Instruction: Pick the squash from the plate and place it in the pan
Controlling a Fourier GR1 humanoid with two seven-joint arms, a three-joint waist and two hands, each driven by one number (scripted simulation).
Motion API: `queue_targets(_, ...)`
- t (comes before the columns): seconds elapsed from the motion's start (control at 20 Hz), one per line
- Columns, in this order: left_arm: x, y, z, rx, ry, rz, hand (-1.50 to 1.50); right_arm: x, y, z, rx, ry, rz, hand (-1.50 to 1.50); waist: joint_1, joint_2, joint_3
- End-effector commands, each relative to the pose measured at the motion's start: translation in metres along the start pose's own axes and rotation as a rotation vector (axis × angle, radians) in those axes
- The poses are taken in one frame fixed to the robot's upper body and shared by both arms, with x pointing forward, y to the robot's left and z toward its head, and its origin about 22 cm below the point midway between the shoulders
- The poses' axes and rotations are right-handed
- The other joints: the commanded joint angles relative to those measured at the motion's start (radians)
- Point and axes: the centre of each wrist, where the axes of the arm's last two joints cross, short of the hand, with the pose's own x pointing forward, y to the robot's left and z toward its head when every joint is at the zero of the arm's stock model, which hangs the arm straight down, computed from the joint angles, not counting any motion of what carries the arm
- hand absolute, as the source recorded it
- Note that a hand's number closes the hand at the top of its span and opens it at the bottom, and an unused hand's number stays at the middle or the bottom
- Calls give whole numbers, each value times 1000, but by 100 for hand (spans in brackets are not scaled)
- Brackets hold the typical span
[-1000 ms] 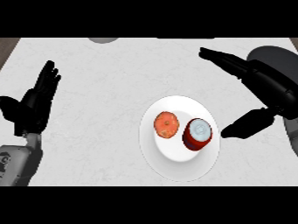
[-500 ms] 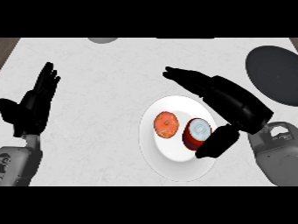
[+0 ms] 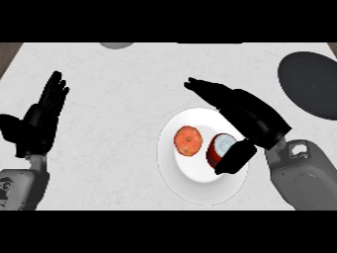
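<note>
Head view, the only one I have. My right hand [image 3: 255, 118] hangs over the upper right part of the white plate [image 3: 192, 180]. Its fingers are straight and point up-left past the rim, its thumb [image 3: 231, 160] is splayed down toward me, and it holds nothing. My left hand [image 3: 36, 123] rests spread and empty at the left of the counter [image 3: 120, 89], fingers up.

Two things lie on the plate. I take the round orange one [image 3: 189, 141] for the squash, left of centre and uncovered. Just beside it on the right is a dark red item with a pale top [image 3: 221, 146] (I cannot tell what it is). My thumb sits against that item's right side, or just over it; from this steep angle I cannot tell which. The pan [image 3: 318, 91] lies well apart at the upper right, bare inside.

The step in hand is the reach, and I judge the grasp not yet begun. To do it well I would shift the palm left until the squash sits between thumb and fingers, and bring the thumb in between the two items so the red one stays out of the grip. Then I would lower the hand before curling, and lift straight up before swinging toward the pan.
</note>
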Motion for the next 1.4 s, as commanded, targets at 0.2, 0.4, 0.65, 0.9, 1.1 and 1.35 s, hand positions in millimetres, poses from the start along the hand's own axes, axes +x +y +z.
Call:
queue_targets(0.2,0,6,-5,-6,3,15,0,-29,15,-23,77,80,19,-150,2,1,0)
queue_targets(0.4,9,2,-1,1,2,-8,0,-24,39,-26,128,60,16,-150,1,0,0)
queue_targets(0.65,-4,-1,10,20,-3,2,0,-26,43,-14,193,50,52,-150,-1,-1,0)
queue_targets(0.9,4,8,-6,5,-7,-13,0,-28,52,-46,200,65,97,-150,1,1,0)
queue_targets(1.1,1,0,9,-2,10,-10,0,-12,61,-52,244,126,215,-150,4,-1,0)
queue_targets(1.35,-9,-7,-1,-3,3,-8,0,-10,74,-58,266,167,272,-150,0,1,0)
